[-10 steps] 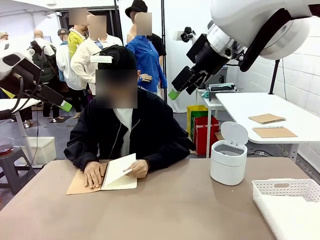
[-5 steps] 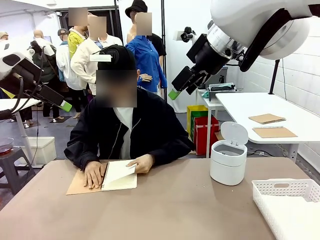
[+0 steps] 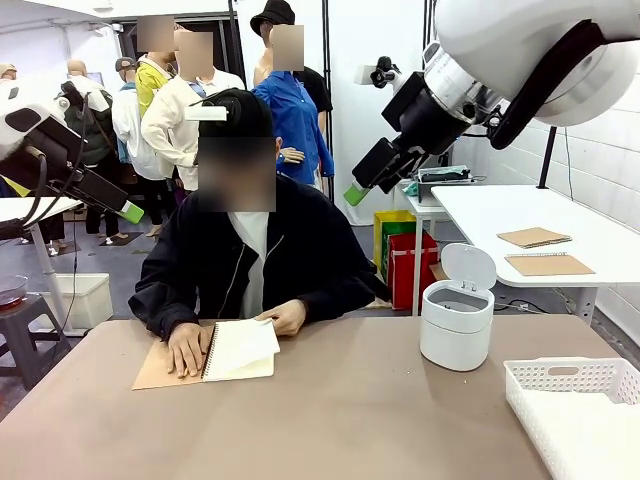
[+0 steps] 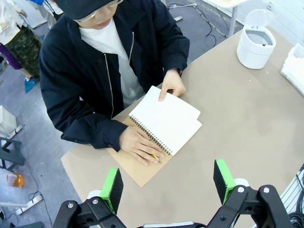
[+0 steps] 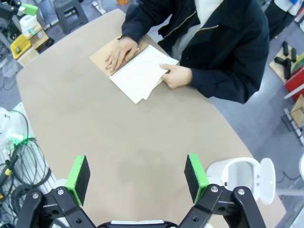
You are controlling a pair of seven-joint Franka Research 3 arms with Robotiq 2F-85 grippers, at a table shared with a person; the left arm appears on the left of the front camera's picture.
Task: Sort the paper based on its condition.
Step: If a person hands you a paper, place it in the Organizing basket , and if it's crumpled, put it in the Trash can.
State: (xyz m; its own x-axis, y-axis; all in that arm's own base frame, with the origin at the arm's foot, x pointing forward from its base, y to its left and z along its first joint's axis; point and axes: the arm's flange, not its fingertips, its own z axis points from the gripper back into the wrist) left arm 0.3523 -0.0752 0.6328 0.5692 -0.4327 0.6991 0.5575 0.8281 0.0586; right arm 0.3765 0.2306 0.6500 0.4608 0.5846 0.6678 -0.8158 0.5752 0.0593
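A white sheet of paper [image 3: 243, 346] lies slightly askew on an open spiral notebook [image 3: 170, 368] in front of the person at the far side of the table. One of the person's hands [image 3: 286, 318] rests on the sheet's far corner and the other presses on the brown cover. The same paper [image 4: 165, 113] shows in the left wrist view, and in the right wrist view the paper [image 5: 140, 74] is at the top. My left gripper [image 4: 167, 179] hovers high over the table, open and holding nothing, seen at the upper left [image 3: 128, 211]. My right gripper [image 5: 136, 172] is also raised, open and holding nothing [image 3: 356, 192].
A white bin [image 3: 457, 322] with its lid up stands at the table's right. A white slatted basket [image 3: 574, 380] sits at the near right corner. Brown pads [image 3: 535, 238] lie on another table behind. Bare tabletop [image 3: 340, 420] stretches between me and the notebook.
The person has lowered the lifted page until it lies nearly flat on the notebook. My right arm has shifted slightly to the right. The left arm has stayed still.
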